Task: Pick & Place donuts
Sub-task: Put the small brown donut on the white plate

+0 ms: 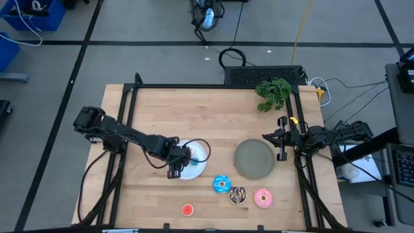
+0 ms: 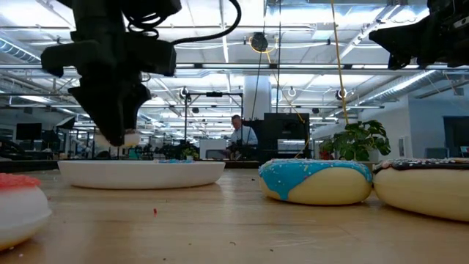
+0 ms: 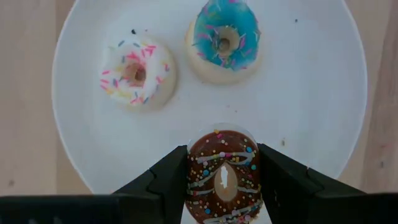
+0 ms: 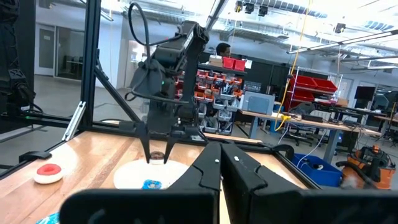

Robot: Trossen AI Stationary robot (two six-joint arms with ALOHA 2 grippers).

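My left gripper points down over the near-left rim of the white plate, shut on a small brown sprinkled donut. On the plate lie a small white-pink donut and a small blue donut. Near the front edge of the table rest a larger blue donut, a dark chocolate donut, a pink donut and a small red donut. My right gripper waits shut at the table's right edge. My left gripper pinches the small brown donut by its two outer sides between its two fingers, coming from above and pointing down. The donut's iced top faces the wrist camera. It hangs a little above the plate, inside the rim.
A grey plate lies between the white plate and my right arm. A green plant stands at the far right corner. The black frame rails run along the table's sides. Bare wood lies at the far left and the middle.
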